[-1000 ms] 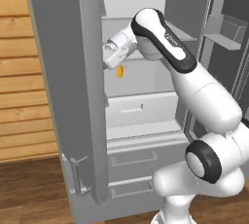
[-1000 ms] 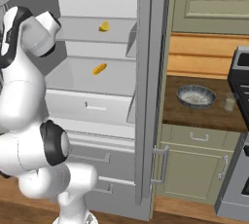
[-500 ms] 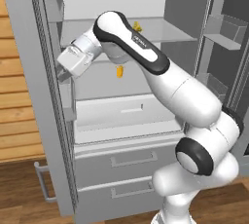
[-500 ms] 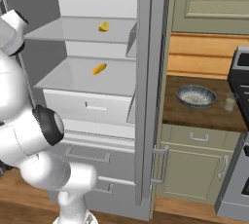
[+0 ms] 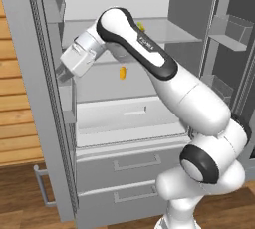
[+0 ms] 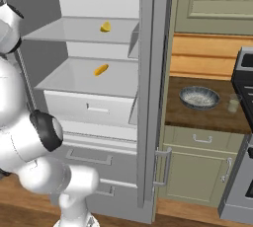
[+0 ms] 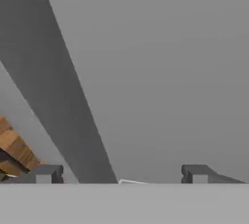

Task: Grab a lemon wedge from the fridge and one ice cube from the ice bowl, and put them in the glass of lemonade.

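The fridge (image 5: 30, 88) stands open, its white shelves bare apart from two small pieces. The bright yellow lemon wedge (image 5: 141, 25) (image 6: 105, 26) lies on the upper shelf. My gripper (image 5: 63, 75) is far left of it, up against the inner side of the left door. Its jaws stand open with nothing between them, and its fingertips (image 7: 46, 173) face flat grey door surface. The ice bowl (image 6: 199, 97) sits on the dark counter to the right of the fridge. The glass of lemonade (image 6: 232, 103) stands just right of the bowl.
An orange-yellow oblong piece (image 5: 122, 72) (image 6: 101, 69) lies on the lower shelf above a white drawer (image 5: 124, 116). The right fridge door (image 6: 148, 97) juts out between the shelves and the counter. A stove edge (image 6: 244, 93) borders the counter's right side.
My arm has swung left, away from the shelves and over to the left door. That door now looks swung wider. The jaws have stayed open.
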